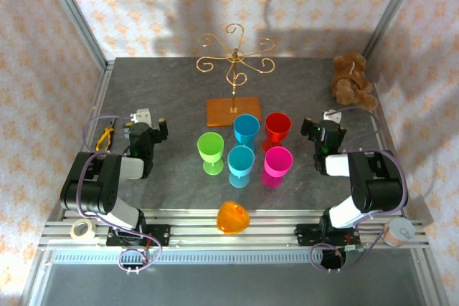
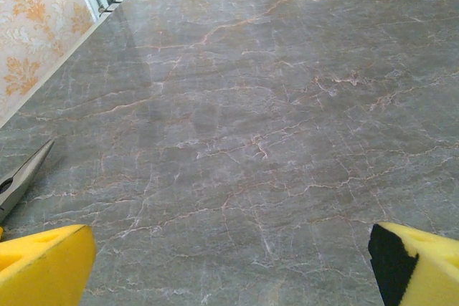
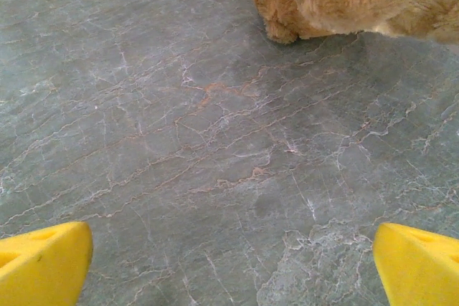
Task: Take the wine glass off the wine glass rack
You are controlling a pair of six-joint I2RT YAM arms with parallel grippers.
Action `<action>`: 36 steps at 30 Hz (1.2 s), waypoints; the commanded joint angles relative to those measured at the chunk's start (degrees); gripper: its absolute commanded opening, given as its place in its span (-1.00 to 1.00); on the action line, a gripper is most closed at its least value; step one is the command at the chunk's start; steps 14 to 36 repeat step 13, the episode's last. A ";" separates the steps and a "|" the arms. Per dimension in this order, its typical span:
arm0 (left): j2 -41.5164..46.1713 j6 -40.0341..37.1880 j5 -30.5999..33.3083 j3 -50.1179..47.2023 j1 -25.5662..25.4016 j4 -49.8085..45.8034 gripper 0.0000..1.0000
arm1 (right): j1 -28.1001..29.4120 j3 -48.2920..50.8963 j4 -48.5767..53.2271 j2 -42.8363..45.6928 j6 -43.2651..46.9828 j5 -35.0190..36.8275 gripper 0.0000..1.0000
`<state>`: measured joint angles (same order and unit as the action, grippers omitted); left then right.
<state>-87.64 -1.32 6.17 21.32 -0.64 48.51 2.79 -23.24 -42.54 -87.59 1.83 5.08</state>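
Here's the wine glass rack (image 1: 235,59), far centre of the grey marble table (image 1: 172,91), gold scroll arms up top and its square orange-brown base (image 1: 233,111) flat on the stone. Right in front of that base, on the near side, five glasses stand upright on the table in a tight cluster. The blue wine glass (image 1: 246,130) and the red wine glass (image 1: 277,127) are closest to the base. The green wine glass (image 1: 211,150) is off to the left, and the teal wine glass (image 1: 241,163) and the pink wine glass (image 1: 278,162) are nearest us. An orange cup (image 1: 233,218) lies tipped over at the near edge, by the rail.

The left gripper (image 1: 152,121) sits low on the left, well apart from the glasses, jaws spread wide and nothing between them. Its wrist camera sees yellow fingertips (image 2: 43,266) over bare marble, with the nose of the pliers (image 2: 25,173) poking in from the left. Those yellow-handled pliers lie just beside that arm.

The right gripper (image 1: 323,121) is over on the right, jaws also wide apart and holding nothing, yellow pads (image 3: 419,266) hanging above the stone. A brown teddy bear (image 1: 353,80) sits in the far right corner, just ahead of it.

A tape roll (image 1: 82,230) rests on the near rail at left.
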 commanded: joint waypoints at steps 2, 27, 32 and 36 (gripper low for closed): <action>-0.17 0.57 -0.40 0.88 0.02 2.40 0.99 | -0.33 -0.75 -2.02 0.29 0.81 0.10 0.99; -0.17 0.59 -0.39 0.74 0.03 2.55 0.99 | -0.32 -0.75 -2.01 0.32 0.88 0.15 0.99; -0.17 0.59 -0.39 0.74 0.03 2.55 0.99 | -0.32 -0.75 -2.01 0.32 0.88 0.15 0.99; -0.17 0.59 -0.39 0.74 0.03 2.55 0.99 | -0.32 -0.75 -2.01 0.32 0.88 0.15 0.99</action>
